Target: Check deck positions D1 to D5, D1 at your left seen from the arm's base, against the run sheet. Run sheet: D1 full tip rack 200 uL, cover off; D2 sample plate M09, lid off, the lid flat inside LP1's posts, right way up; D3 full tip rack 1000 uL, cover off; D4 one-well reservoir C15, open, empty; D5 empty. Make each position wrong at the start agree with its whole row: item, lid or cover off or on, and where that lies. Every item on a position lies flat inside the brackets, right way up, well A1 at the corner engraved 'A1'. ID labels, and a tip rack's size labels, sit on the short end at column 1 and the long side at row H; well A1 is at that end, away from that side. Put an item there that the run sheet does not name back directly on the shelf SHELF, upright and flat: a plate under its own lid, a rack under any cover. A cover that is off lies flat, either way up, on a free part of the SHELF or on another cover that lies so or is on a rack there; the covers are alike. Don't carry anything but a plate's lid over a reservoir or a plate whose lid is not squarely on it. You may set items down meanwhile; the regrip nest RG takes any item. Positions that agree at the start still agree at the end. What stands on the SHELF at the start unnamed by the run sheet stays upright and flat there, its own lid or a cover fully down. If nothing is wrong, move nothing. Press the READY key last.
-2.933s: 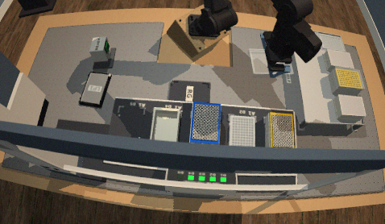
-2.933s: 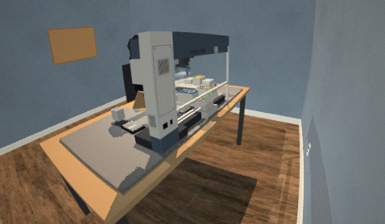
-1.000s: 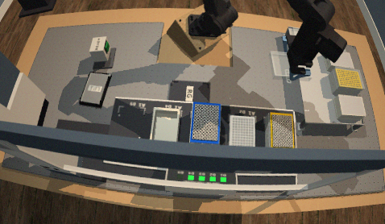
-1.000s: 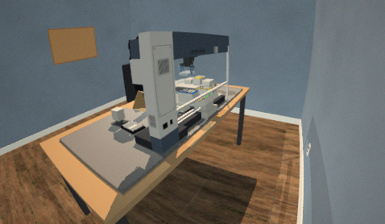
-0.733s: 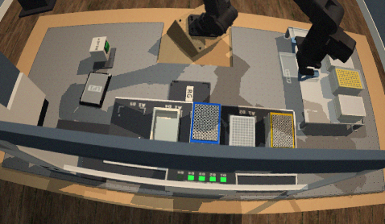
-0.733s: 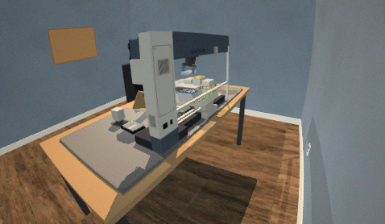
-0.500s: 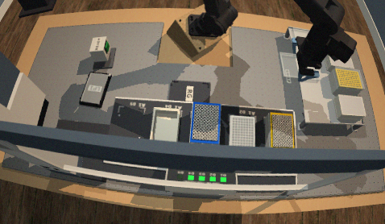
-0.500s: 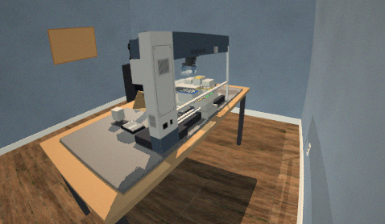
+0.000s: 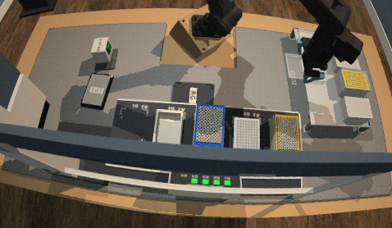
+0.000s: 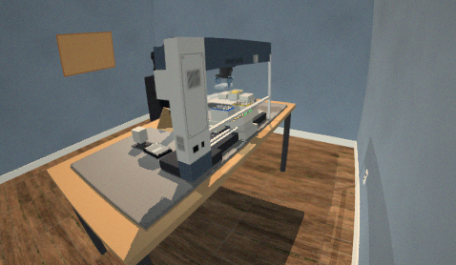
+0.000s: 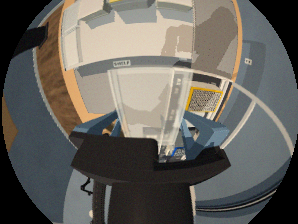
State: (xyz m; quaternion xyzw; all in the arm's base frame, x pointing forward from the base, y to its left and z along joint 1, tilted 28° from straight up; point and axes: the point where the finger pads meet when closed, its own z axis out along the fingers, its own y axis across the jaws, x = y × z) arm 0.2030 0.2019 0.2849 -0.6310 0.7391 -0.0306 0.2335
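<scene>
My gripper (image 9: 311,74) is shut on a clear cover (image 9: 294,65) and holds it in the air at the inner edge of the white SHELF (image 9: 338,98). In the wrist view the cover (image 11: 147,106) sits between the blue fingers. On the deck, from right to left in the overhead view, are a yellow-rimmed tip rack (image 9: 287,132) with no cover, a white sample plate (image 9: 246,132) with no lid, a blue-rimmed tip rack (image 9: 209,124) with no cover, and an open, empty reservoir (image 9: 168,125). The leftmost position (image 9: 130,115) is bare. A lid lies on LP1 (image 9: 96,90).
The SHELF holds an uncovered yellow tip rack (image 9: 354,79) and a pale covered item (image 9: 356,108). The regrip nest RG (image 9: 193,93) stands behind the deck. The READY key (image 9: 102,47) is at the far left. The machine's gantry beam (image 9: 190,153) crosses the foreground.
</scene>
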